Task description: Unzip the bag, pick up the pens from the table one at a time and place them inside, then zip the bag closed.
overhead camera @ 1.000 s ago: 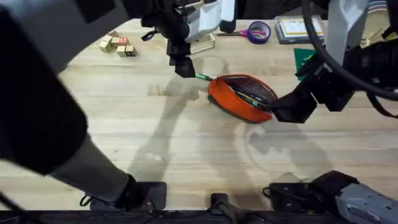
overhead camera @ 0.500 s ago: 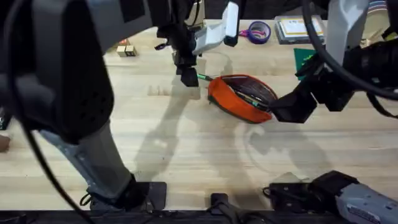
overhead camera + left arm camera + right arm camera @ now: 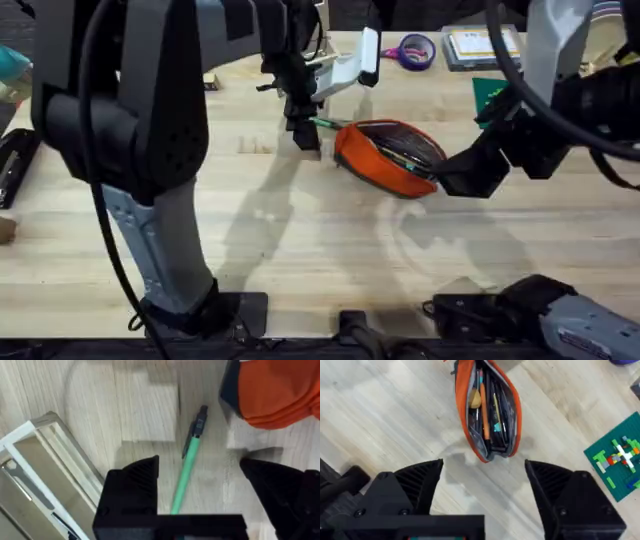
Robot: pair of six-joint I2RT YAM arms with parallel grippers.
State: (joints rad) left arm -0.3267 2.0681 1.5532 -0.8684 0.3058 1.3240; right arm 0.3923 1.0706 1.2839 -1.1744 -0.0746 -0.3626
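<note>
Orange fabric is our landmark: the bag is lying unzipped on the table, its mouth gaping, with several pens already showing inside in the right wrist view. 1 green pen is lying on the wood just beside the bag's end, its darker tip pointing toward the orange cloth and nearly touching it.

We are hovering the left gripper over that pen — jaws wide apart, 1 finger on each side of the shaft, nothing held. The right gripper is waiting just off the opposite end of the bag, also spread wide and empty.

We judge the pen to be light, stiff and smooth, so it is likely to roll or skid if we are nudging it before closing. The best hold looks to be across the green barrel near its middle, squarely between the pads. The bag is soft and will give way if pushed, so a steadying hold at its far end may help.

On the side of the pen away from the bag, a clear plastic box is sitting close, leaving only a narrow strip for the outer finger. Toward the bag the path is short and open — lifting first should clear the rim.
</note>
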